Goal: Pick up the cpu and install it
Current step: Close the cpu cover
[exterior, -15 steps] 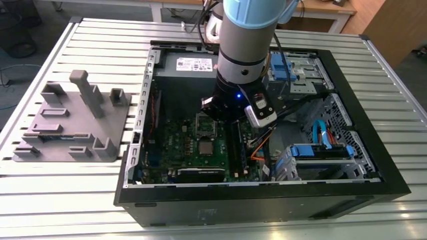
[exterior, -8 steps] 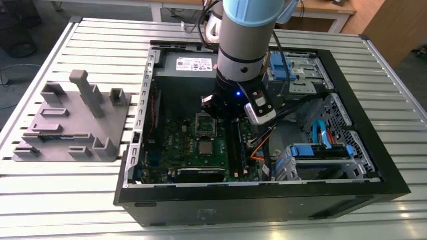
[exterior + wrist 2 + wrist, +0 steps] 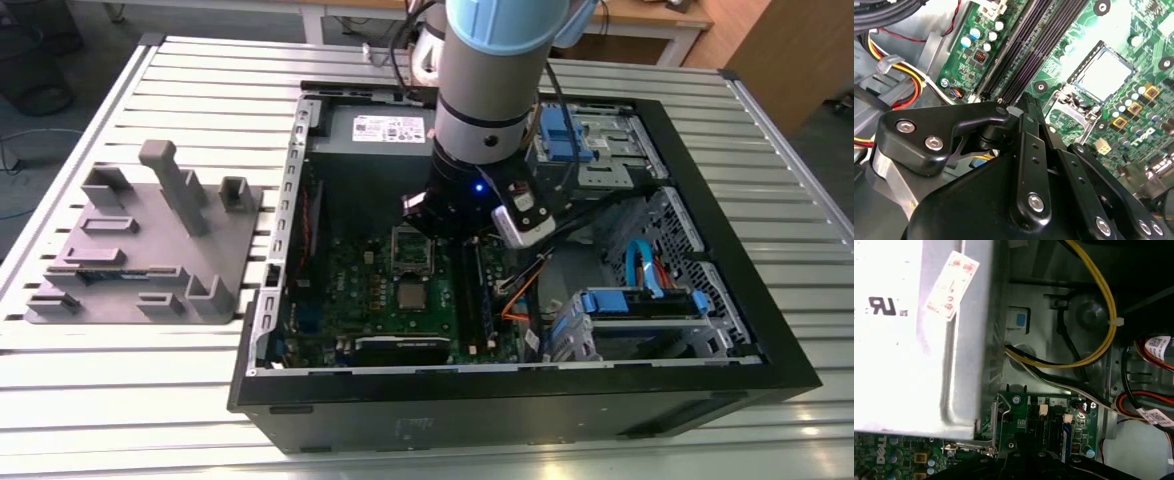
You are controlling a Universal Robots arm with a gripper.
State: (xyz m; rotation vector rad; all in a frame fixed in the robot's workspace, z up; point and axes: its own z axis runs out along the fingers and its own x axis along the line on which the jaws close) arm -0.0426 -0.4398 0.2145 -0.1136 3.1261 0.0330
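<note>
A slatted metal table (image 3: 200,100) carries an open computer case (image 3: 534,410). On the exterior view's left stands a grey plastic fixture (image 3: 134,250). The arm reaches down into the case, and its gripper (image 3: 454,228) hangs above the green motherboard (image 3: 354,300). The claw is closed. The cpu (image 3: 411,296) lies flat on the board, apparently seated in its socket, on the near side of the gripper and apart from it.

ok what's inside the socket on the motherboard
A flat silvery square chip, the cpu, lies within the dark socket frame. Whatever is beneath the chip is covered by it.
</note>
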